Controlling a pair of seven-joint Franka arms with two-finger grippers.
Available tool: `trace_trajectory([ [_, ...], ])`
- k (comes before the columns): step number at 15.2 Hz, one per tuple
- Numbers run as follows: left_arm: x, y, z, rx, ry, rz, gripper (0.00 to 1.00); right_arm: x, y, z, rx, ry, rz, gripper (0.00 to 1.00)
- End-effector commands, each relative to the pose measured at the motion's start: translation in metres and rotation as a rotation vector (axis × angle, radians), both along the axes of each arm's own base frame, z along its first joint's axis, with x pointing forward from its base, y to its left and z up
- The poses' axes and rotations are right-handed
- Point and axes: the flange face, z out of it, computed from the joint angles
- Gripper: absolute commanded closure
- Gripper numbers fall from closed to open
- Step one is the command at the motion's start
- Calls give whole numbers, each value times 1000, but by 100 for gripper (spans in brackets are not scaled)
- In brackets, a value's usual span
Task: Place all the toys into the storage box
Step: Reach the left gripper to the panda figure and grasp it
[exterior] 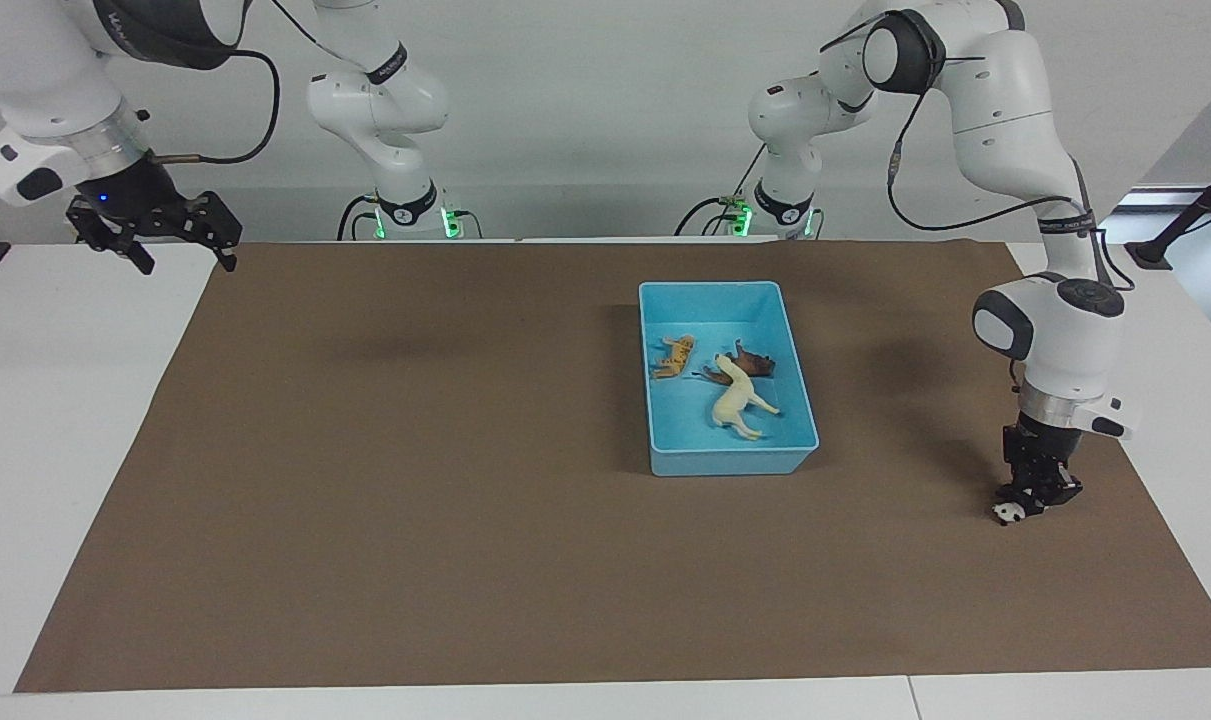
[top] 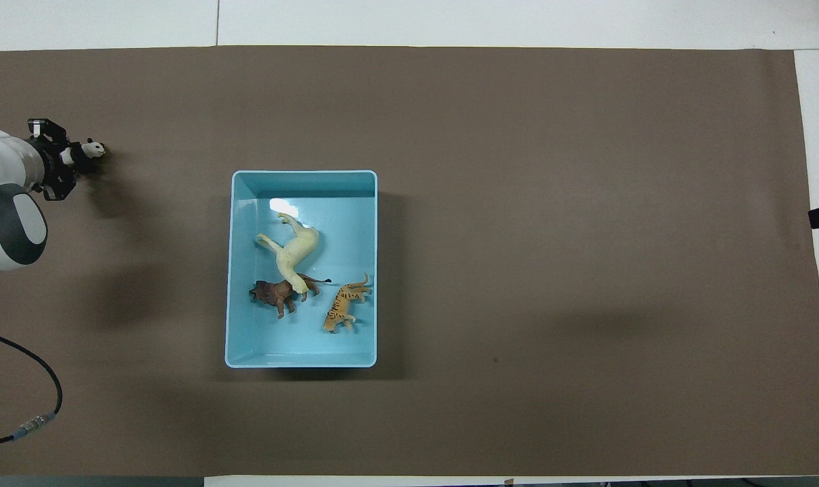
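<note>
Table (exterior: 85, 420) white under a brown mat (exterior: 465, 500), grey wall beyond. Blue storage box (exterior: 730, 463) holds polar bear, maned animal (exterior: 755, 363), tiger (exterior: 673, 357). Left gripper (exterior: 1027, 503), jaws clenched on the panda (exterior: 1007, 514) at the mat. Right gripper (exterior: 180, 255) waits, jaws released.

No words, brands, numbers or signs can be read; the black band on the right arm (exterior: 135, 22) at the top corner of the facing view carries pale lettering, cut off and too small to make out; nothing else bears any print.
</note>
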Motion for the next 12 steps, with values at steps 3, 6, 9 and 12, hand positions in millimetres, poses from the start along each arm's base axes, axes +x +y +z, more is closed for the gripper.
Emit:
trace_trajectory([
  [3, 3, -6, 6, -2, -4, -8, 91, 6, 4, 2, -18, -1, 23, 0],
  [6, 20, -10, 35, -3, 31, -17, 91, 5, -1, 2, -18, -1, 14, 0],
  [9, 36, -24, 75, -14, 64, -40, 91, 4, -4, 2, -10, -3, 8, 0],
  [12, 46, -56, 118, -38, 90, -85, 91, 6, 10, 6, -5, -11, 33, 0],
])
